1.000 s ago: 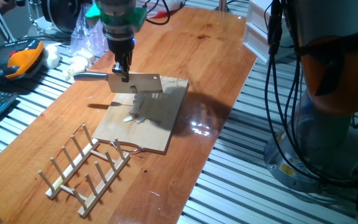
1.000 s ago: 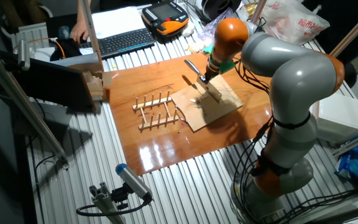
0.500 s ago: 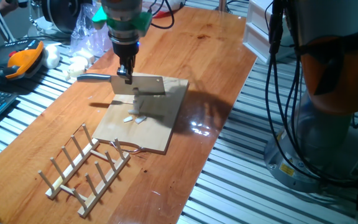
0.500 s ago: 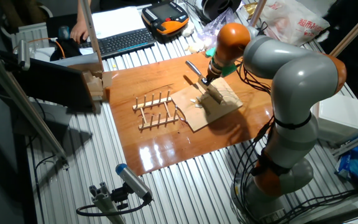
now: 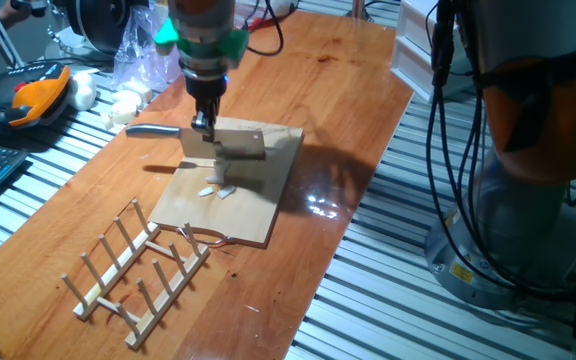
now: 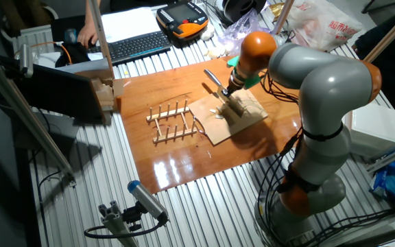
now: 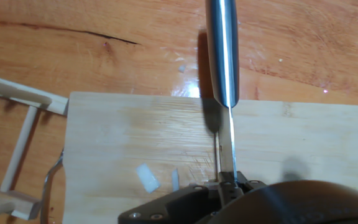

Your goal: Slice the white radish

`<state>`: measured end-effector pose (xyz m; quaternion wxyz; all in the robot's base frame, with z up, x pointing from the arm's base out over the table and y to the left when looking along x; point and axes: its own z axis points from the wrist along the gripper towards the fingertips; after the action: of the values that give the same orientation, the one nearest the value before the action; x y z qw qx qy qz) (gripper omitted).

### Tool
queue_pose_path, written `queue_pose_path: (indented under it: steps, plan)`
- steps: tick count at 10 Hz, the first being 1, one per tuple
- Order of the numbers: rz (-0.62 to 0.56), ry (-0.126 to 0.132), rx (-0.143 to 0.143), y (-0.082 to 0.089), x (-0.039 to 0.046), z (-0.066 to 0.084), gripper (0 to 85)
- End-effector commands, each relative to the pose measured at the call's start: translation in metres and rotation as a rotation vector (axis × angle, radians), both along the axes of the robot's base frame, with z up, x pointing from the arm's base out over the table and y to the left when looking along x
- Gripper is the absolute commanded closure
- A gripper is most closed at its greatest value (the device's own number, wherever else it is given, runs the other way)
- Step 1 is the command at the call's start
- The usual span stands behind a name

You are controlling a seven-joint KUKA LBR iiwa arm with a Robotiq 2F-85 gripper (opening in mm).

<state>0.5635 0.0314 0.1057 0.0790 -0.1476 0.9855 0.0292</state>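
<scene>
My gripper [image 5: 205, 122] is shut on a steel cleaver [image 5: 230, 143], whose handle [image 5: 152, 129] sticks out to the left. The blade hangs edge-down just over the wooden cutting board [image 5: 253, 205]. Two small flat slices of white radish [image 5: 209, 190] lie on the board in front of the blade. In the hand view the cleaver's handle [image 7: 222, 50] and thin spine run up the middle. There the radish slices [image 7: 146, 177] lie left of the blade, apart from it, on the board [image 7: 117, 137]. The other fixed view shows the gripper [image 6: 230, 91] over the board [image 6: 242, 123]. Whether more radish lies under the blade is hidden.
A wooden dish rack [image 5: 138, 265] stands just in front of the board, with its rails [image 7: 17, 143] at the left of the hand view. Rounded white lumps [image 5: 123, 102] and a plastic bag [image 5: 138, 60] sit at the back left beside an orange pendant [image 5: 33, 95].
The gripper has carried the cleaver a little to the right and lower, closer to the board. The slices have not moved.
</scene>
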Motion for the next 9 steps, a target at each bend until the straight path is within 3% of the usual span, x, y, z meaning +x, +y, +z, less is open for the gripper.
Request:
queue_pose_path:
  steps: [1, 6, 8, 9]
  plan:
    - [0.0, -0.008, 0.001, 0.0, 0.0, -0.004, 85.0]
    - [-0.003, -0.032, 0.002, 0.005, -0.0063, -0.013, 85.0]
    - [-0.011, -0.02, 0.009, 0.006, -0.0047, -0.005, 85.0]
    - [-0.016, 0.002, 0.01, 0.008, -0.0023, 0.007, 85.0]
